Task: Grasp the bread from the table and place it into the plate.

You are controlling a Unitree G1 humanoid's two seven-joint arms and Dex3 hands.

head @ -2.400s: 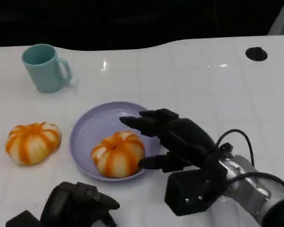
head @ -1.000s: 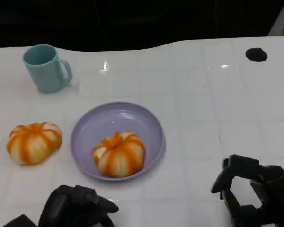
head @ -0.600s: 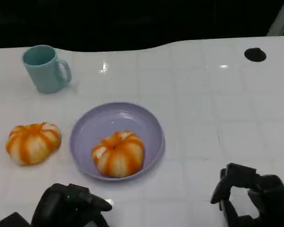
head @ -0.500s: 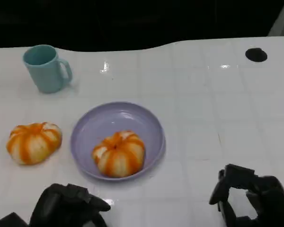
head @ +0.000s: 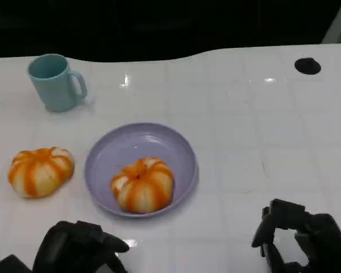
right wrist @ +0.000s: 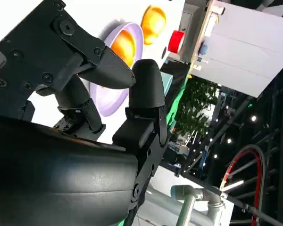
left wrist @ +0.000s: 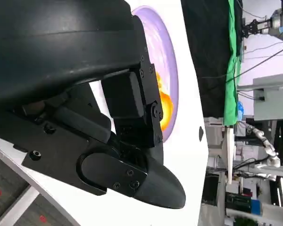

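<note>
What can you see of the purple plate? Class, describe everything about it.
The plate is round, shallow and pale lavender, smooth and slightly glossy, like plastic or glazed ceramic. It sits flat on the white table, near the middle of the head view. One orange-and-white striped bread rests inside it, toward the near rim. Neither hand touches it. The left wrist view shows part of its rim and inside.

We are seeing a teal mug (head: 55,81) standing upright at the white table's (head: 261,114) far left, and a black round spot (head: 307,65) sitting far right.
</note>
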